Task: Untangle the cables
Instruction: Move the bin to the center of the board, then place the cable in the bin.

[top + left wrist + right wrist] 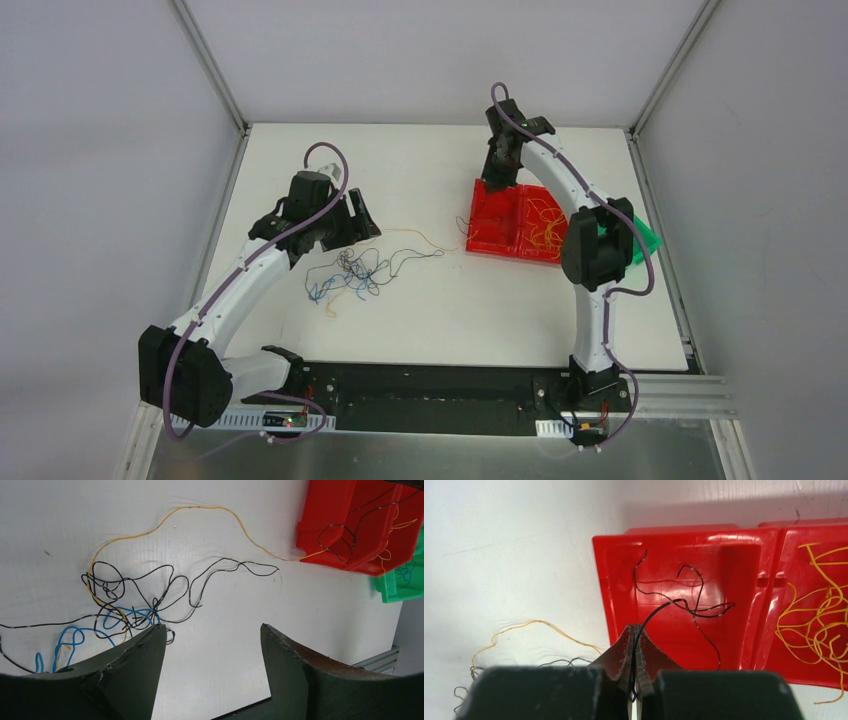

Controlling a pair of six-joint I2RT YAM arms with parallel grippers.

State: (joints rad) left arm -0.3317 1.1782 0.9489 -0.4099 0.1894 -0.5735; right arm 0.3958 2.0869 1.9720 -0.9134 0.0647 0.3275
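Observation:
The cables lie as a knotted clump (355, 272) of black, blue and yellow strands on the white table, seen close in the left wrist view (125, 600). One yellow cable (200, 507) arcs from the clump toward the red bins. My left gripper (212, 630) hovers open just beyond the clump, with nothing between its fingers. My right gripper (636, 627) is over the left red bin (606, 580), shut on a black cable (659, 610) whose other end curls inside that bin. In the top view the right gripper (497, 180) is at the bin's far edge.
A second red bin (794, 535) next to the first holds several loose yellow cables (819, 620). A green bin (645, 240) sits right of them, partly behind the right arm. Grey walls enclose the table on three sides.

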